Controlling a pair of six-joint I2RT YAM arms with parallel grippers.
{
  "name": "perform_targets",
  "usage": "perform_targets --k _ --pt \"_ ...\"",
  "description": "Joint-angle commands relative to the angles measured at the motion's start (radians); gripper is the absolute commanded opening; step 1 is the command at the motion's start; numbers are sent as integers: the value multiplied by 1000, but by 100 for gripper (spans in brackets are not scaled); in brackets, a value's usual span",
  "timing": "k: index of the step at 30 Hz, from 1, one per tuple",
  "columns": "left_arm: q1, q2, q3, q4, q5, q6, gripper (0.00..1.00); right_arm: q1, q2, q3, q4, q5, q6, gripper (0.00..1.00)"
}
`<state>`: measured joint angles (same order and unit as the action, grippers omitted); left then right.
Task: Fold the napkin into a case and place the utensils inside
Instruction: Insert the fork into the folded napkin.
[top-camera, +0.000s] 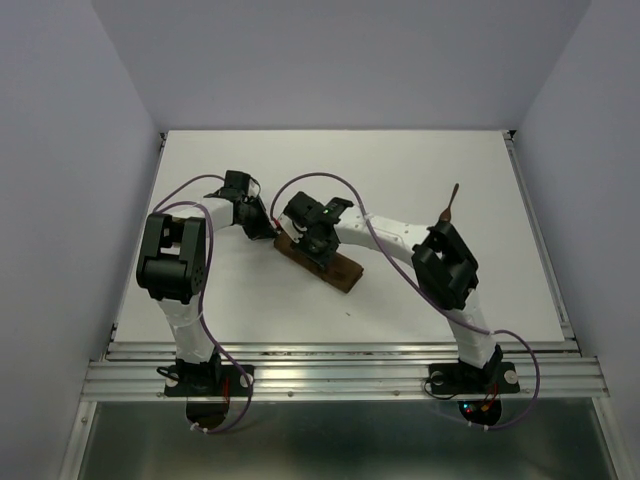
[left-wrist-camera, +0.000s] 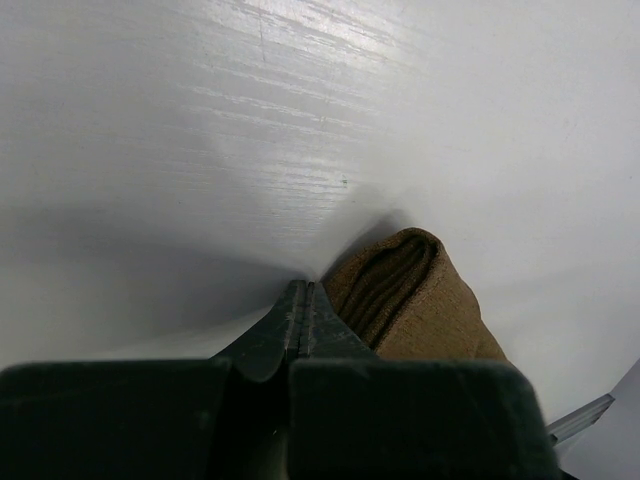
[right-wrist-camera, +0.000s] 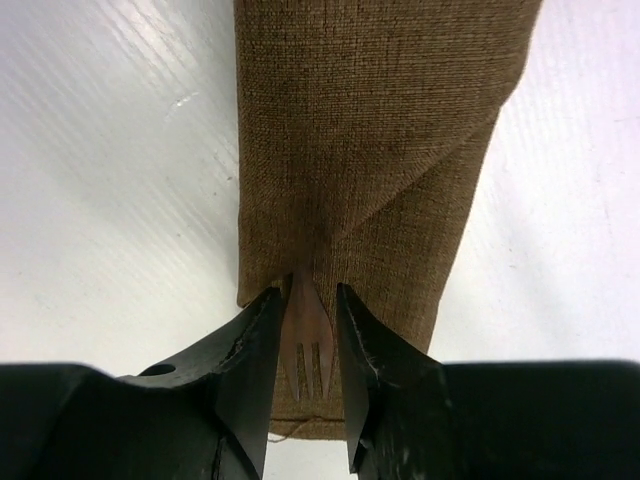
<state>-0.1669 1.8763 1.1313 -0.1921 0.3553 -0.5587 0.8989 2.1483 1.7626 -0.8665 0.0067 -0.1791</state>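
Freeing the fork (right-wrist-camera: 305, 350) needs care: right gripper (right-wrist-camera: 307, 293) fingers stand apart around it, so lift straight up. Left gripper (left-wrist-camera: 303, 292) fingers press together beside the case (left-wrist-camera: 420, 290).

The fork (right-wrist-camera: 303, 335) lies on the case (right-wrist-camera: 370, 150), spoon (top-camera: 450, 204) well right

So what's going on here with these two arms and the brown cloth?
Two robot arms are packing utensils into a folded brown napkin on the table. The right claw straddles a fork whose handle is tucked under the napkin's diagonal fold, tines sticking out; the jaws stand slightly apart from it. The left claw is shut beside one end of the napkin. A second utensil lies apart on the table, not yet put in.
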Motion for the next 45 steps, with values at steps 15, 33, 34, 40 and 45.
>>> perform_targets --k 15,33,34,40,45 --pt "-6 17 5 -6 -6 11 0 1 -171 -204 118 -47 33 41" --pt "-13 23 2 -7 -7 11 0 -8 -154 -224 158 -25 39 47" --pt "-13 23 1 -7 -7 11 0 -8 -151 -224 161 -25 38 47" --pt "-14 21 1 -7 -7 13 0 -8 -154 -226 169 -27 43 49" --pt "-14 20 2 -7 -7 13 0 -17 -151 -218 179 -54 40 45"
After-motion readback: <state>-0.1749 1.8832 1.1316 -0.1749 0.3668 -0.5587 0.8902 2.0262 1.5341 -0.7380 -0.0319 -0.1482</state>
